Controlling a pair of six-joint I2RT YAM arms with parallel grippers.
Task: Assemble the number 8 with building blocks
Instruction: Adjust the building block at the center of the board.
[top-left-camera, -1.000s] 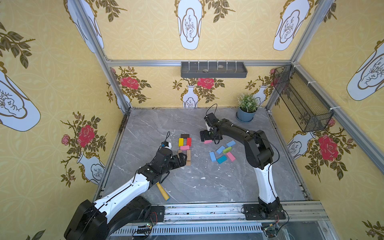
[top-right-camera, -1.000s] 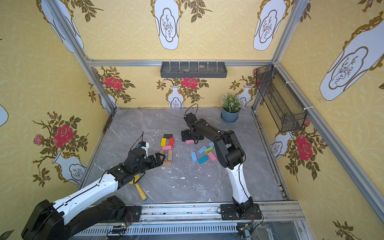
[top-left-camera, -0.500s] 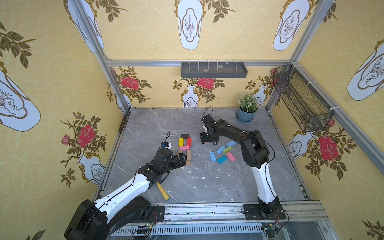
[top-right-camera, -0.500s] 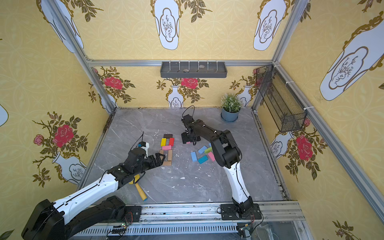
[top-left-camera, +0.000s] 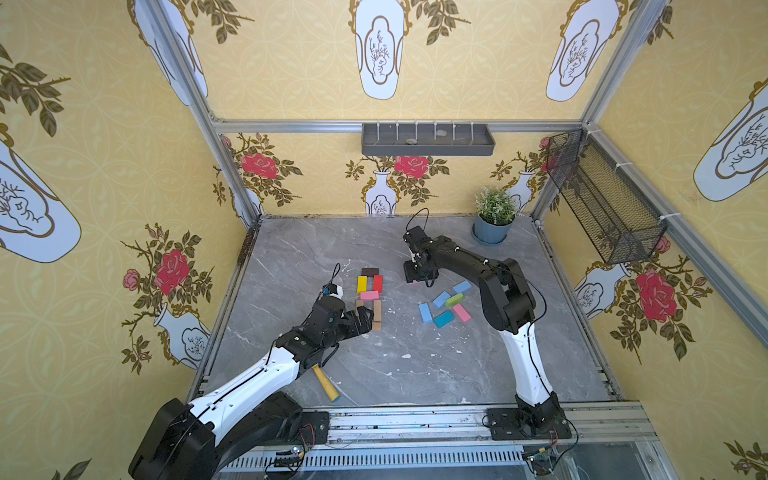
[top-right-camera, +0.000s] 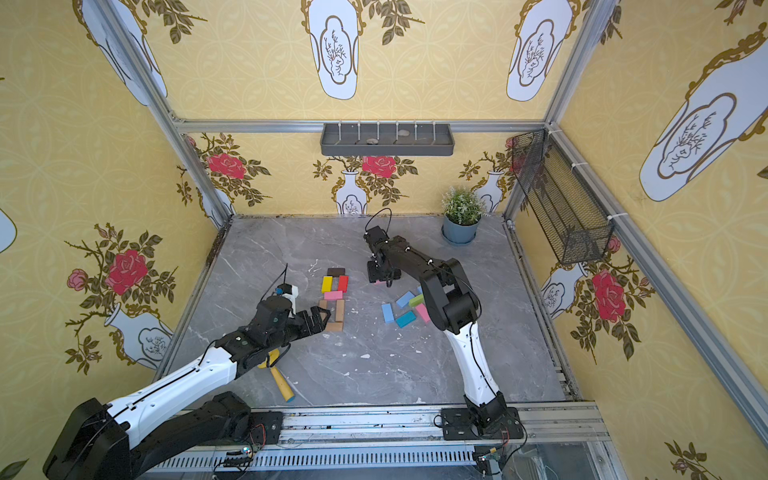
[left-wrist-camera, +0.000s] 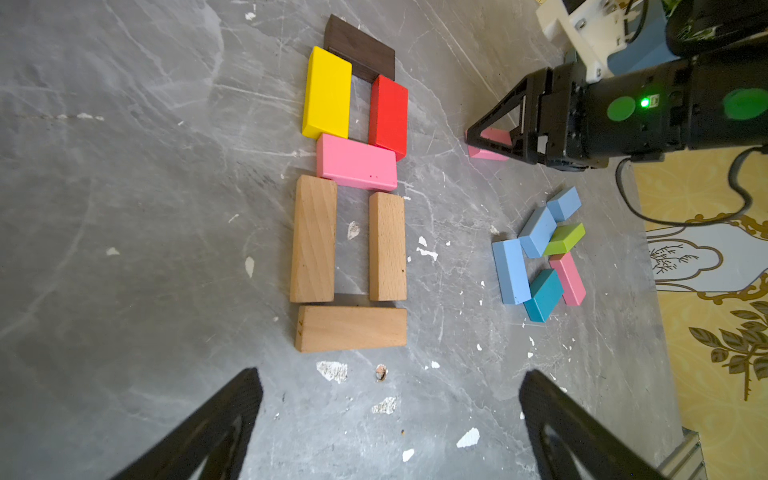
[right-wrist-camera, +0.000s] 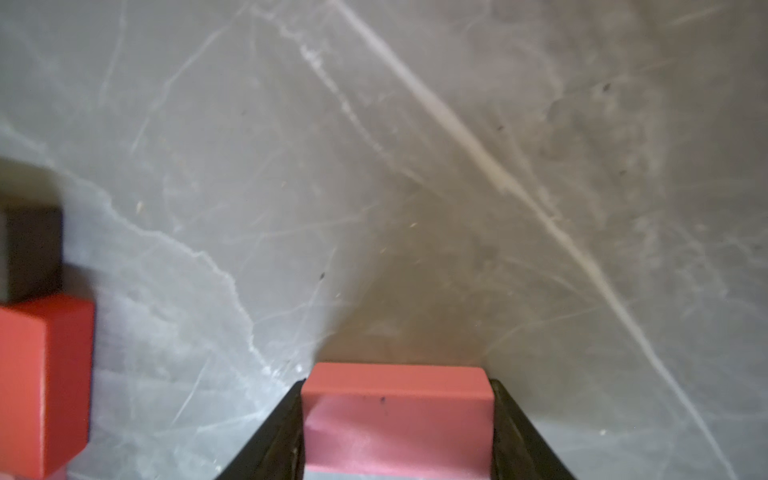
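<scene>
Pink block (right-wrist-camera: 395, 415) lies on the surface (right-wrist-camera: 415, 166) near the red block (right-wrist-camera: 41, 374), right fingers (right-wrist-camera: 278, 436) clamped on its sides, left fingers (left-wrist-camera: 237, 399) wide apart; best lift it straight up, slowly.

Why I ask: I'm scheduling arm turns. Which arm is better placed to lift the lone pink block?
Right. The right end effector brackets the lone pink block, touching both sides in the right wrist view. The left end effector hangs open near the tan bottom block, far from the pink one.

Seven blocks (left-wrist-camera: 355, 162) flat forming an 8, six-block pile (left-wrist-camera: 510, 270) nearby, pink block (right-wrist-camera: 397, 419) apart (clamped)
</scene>
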